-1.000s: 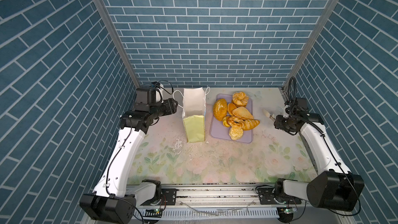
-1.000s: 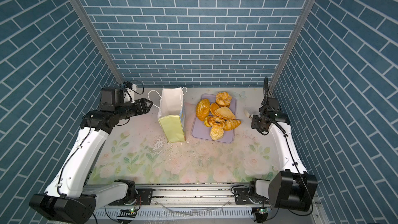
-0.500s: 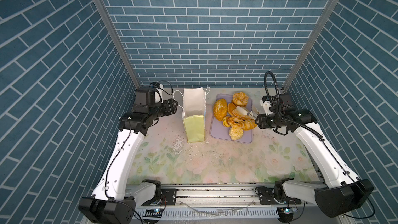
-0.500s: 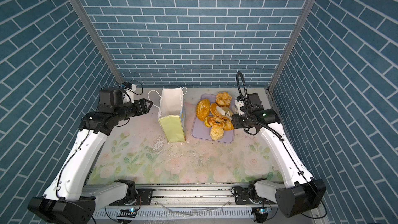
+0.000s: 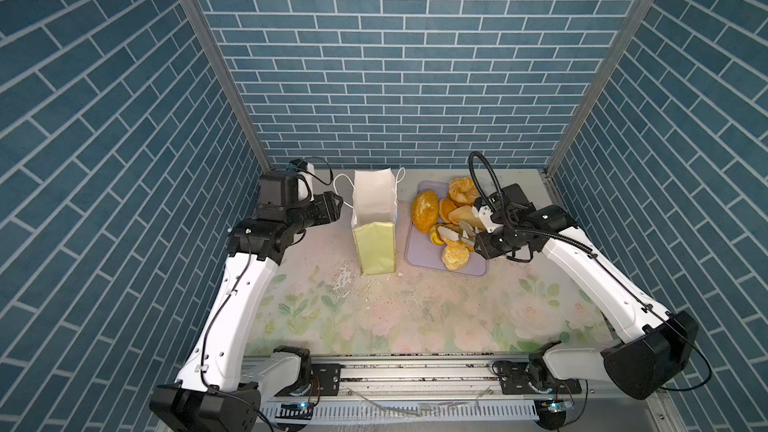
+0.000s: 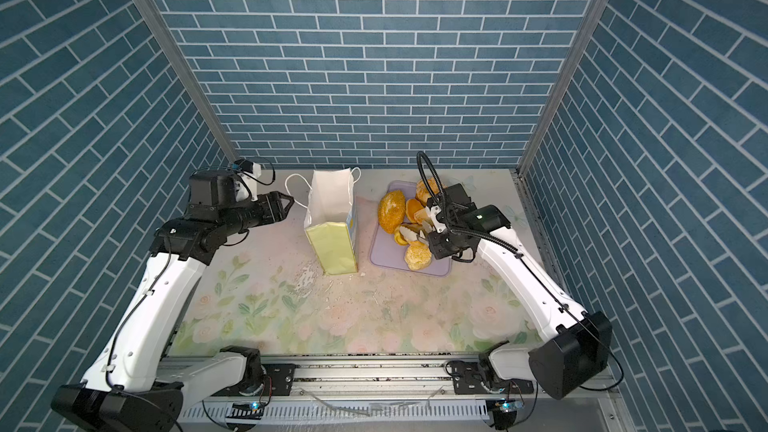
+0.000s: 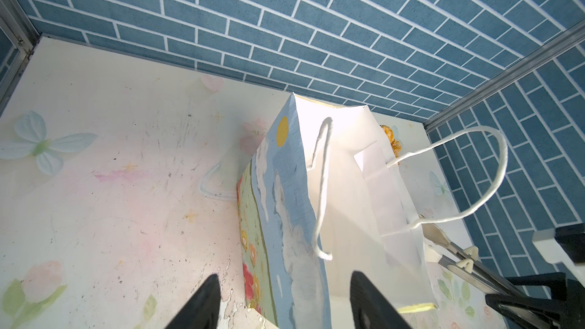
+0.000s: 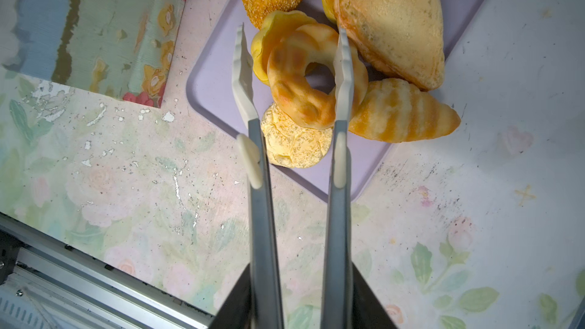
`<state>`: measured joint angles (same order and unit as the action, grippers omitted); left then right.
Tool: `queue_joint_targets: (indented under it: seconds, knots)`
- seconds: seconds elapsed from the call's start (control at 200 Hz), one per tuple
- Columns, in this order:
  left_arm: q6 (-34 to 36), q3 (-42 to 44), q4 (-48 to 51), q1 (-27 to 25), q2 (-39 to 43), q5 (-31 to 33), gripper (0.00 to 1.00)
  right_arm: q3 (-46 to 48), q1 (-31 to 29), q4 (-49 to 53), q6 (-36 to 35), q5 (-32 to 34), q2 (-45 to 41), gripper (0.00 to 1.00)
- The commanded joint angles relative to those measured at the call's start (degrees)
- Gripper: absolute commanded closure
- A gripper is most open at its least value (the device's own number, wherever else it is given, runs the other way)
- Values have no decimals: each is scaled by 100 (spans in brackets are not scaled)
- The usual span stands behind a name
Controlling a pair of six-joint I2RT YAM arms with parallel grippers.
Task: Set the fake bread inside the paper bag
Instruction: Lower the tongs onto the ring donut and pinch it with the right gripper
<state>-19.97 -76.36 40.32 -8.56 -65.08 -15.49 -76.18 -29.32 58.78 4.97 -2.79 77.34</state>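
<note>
So, paper bag [image 5: 374, 247]: in both top views upright, mouth open, just beside the lavender tray [image 5: 419, 257].
Fake bread [image 6: 391, 211]: in a top view heaped on the tray; none visible in the bag.
Left gripper [image 7: 285, 276]: left wrist view, fingers spread, empty, at the bag's painted face.
Right gripper [image 8: 299, 280]: right wrist view, clamped on tongs [image 8: 337, 216]; their white tips straddle the ring pastry [image 8: 294, 96], not yet pinching.
Handling: probably light, squashy, smooth-skinned; pinch across the ring gently.

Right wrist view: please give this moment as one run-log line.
right gripper: shut on grey white-tipped tongs | tongs: flank golden ring-shaped pastry on lavender tray | left gripper: open beside painted paper bag
</note>
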Motion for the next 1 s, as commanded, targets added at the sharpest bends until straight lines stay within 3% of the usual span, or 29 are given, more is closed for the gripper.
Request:
queue_joint_targets:
  seconds: [0.0,0.49,0.995]
  knots:
    - [-11,74,-23,-23,74,19,33,-323,-72,80,-355,231,193,59]
    - [-1,79,54,-23,82,151,33,-659,-113,597,-827,215,940,61]
    - [-16,163,18,-32,110,161,33,-755,-107,502,-836,396,625,82]
